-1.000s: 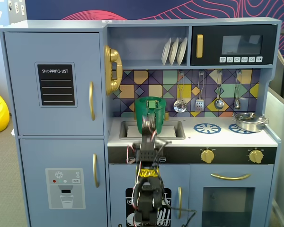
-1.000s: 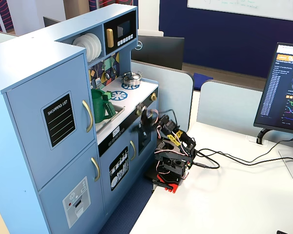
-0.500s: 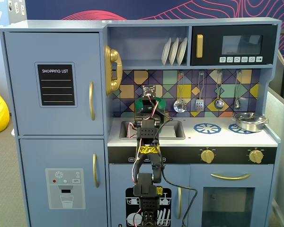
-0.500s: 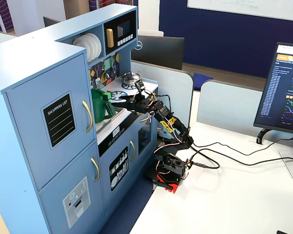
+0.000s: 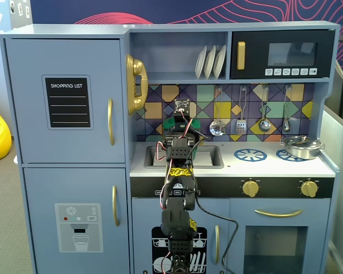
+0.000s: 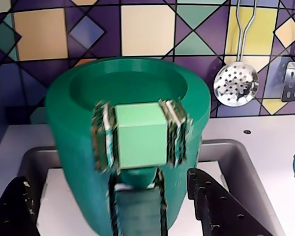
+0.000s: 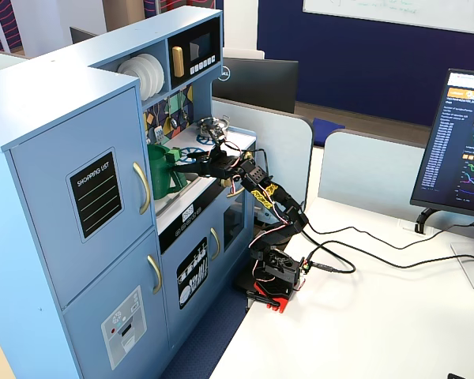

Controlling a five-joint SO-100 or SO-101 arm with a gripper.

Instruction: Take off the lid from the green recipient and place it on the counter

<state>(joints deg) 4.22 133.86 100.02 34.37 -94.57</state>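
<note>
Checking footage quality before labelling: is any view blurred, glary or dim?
Wrist view: the green recipient looks soft, its ribbed strip smeared, the backsplash sharper. Both fixed views: evenly lit and sharp, with the recipient small and, in the front one, mostly hidden behind the arm.

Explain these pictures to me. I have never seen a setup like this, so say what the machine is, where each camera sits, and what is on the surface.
The machine is a small robot arm bolted to a desk, reaching towards a toy kitchen. One fixed view looks straight at the kitchen front, and another looks from the side and above. The wrist view comes from a camera riding on the arm.

On the white counter a silver pot sits at the right in the front view. The green recipient stands in the sink, and its sunken flat top appears to be the lid, in place.

The hand is open. Its two black fingers show at the bottom of the wrist view, either side of the recipient. It holds nothing.
</note>
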